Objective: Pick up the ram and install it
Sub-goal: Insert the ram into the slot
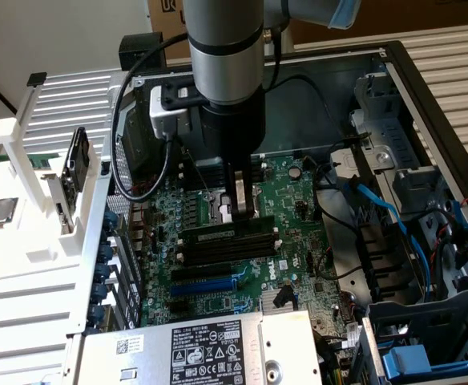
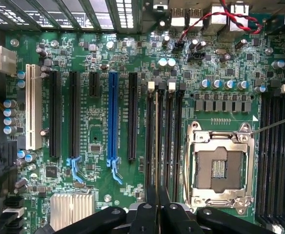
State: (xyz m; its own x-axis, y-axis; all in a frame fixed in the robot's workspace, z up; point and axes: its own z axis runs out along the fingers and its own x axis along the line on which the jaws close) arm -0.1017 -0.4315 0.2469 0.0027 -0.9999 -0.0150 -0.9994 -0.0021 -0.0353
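"DELL" on the power supply's black label [image 1: 208,353], remainder illegible.

You are looking at a matt green circuit board [image 2: 98,117] carrying a bright, polished metal socket frame [image 2: 195,165] and a ribbed, bare-aluminium heatsink [image 2: 71,210]. The gripper [image 2: 157,197] looks matt black, and the arm [image 1: 226,48] above it is smooth satin-grey metal. At the exterior view's left stands a smooth white plastic rack [image 1: 14,152].

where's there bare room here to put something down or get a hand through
Free: the flat top of the silver labelled box, bordering the expansion slots, and the bare slats of the white rack at the exterior view's left. Crowded: the motherboard under the gripper, and the cables by the drive bays at the exterior view's right.
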